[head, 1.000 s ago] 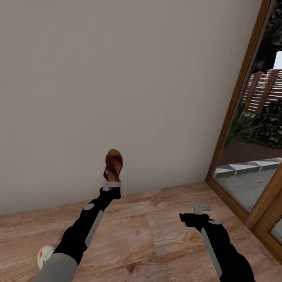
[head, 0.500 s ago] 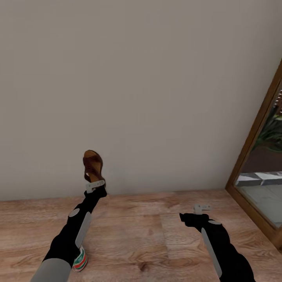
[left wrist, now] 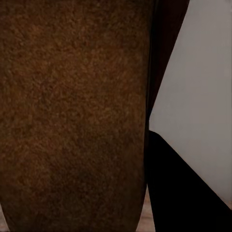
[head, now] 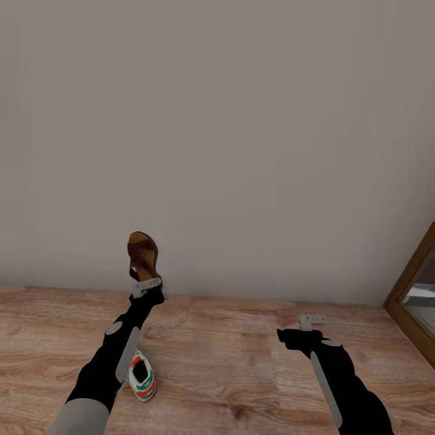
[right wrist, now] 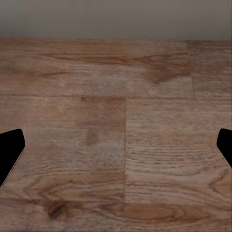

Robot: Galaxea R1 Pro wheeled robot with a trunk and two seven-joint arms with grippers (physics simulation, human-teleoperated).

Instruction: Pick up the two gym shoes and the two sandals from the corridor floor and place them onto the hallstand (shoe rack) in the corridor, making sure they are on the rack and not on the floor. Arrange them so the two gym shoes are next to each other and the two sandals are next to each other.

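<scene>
Home corridor, wood-plank floor point(head: 241, 362), plain wall point(head: 241, 151)

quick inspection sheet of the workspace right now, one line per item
surface: wood-plank corridor floor, bare under the right gripper
job's things: one brown sandal held upright off the floor; one gym shoe on the floor beside the left arm
clutter: nothing seen
grippers: left gripper shut on the sandal; right gripper open, holding nothing
cables: nothing seen
surroundings: plain wall ahead; wooden door frame at the right
</scene>
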